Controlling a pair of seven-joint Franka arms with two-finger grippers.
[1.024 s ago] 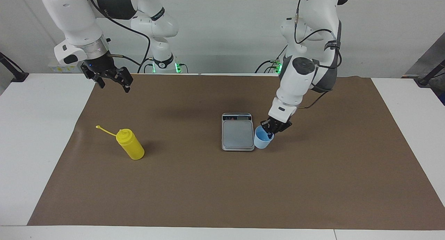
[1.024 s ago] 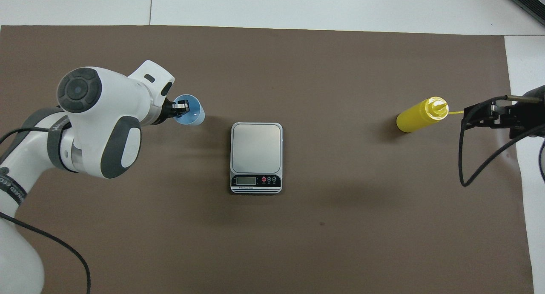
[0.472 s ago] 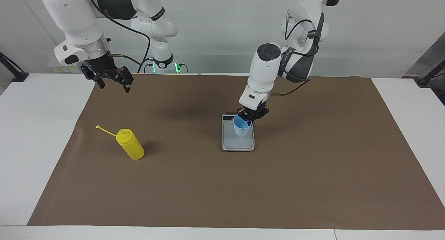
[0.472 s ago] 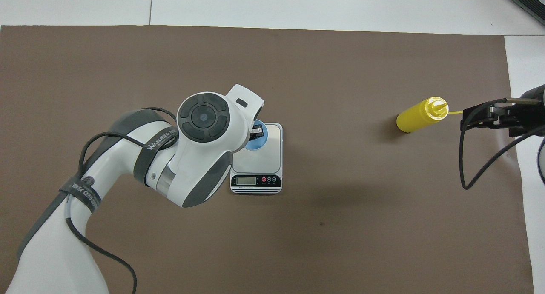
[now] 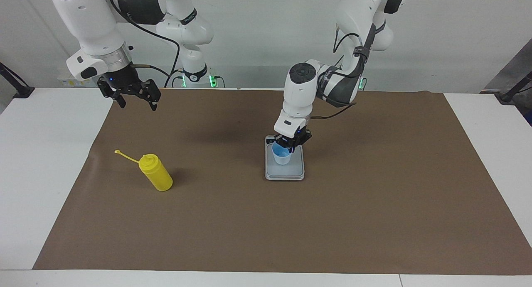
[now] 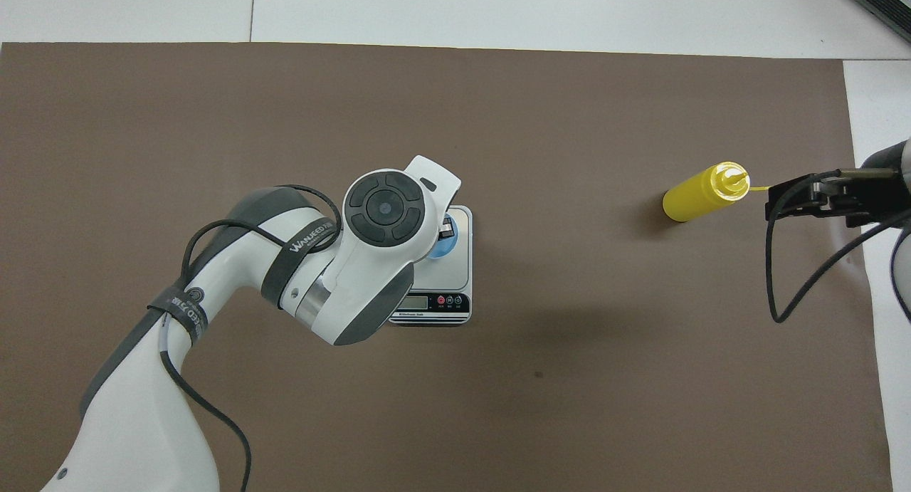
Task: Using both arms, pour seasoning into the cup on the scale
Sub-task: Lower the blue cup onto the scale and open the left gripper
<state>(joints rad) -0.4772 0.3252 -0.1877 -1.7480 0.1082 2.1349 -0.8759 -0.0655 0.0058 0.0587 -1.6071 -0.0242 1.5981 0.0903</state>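
Observation:
The light-blue cup point(image 5: 282, 155) stands upright on the silver-grey scale point(image 5: 291, 173) at the middle of the table. My left gripper point(image 5: 289, 148) is shut on the cup's rim, at the side nearer the robots. In the overhead view the left arm hides most of the cup point(image 6: 443, 247) and part of the scale point(image 6: 461, 265). The yellow seasoning bottle point(image 5: 156, 177) stands toward the right arm's end, its cap strap hanging out. My right gripper point(image 5: 132, 96) is open and empty in the air, above the brown mat's edge near the bottle point(image 6: 701, 193).
A brown mat point(image 5: 374, 220) covers most of the white table point(image 5: 41, 162). The scale's display strip point(image 6: 441, 302) faces the robots. A black cable point(image 6: 776, 278) loops from the right gripper point(image 6: 801, 199).
My left gripper carried the cup from the mat beside the scale onto the weighing plate and lowered it. The right gripper and the bottle stayed put.

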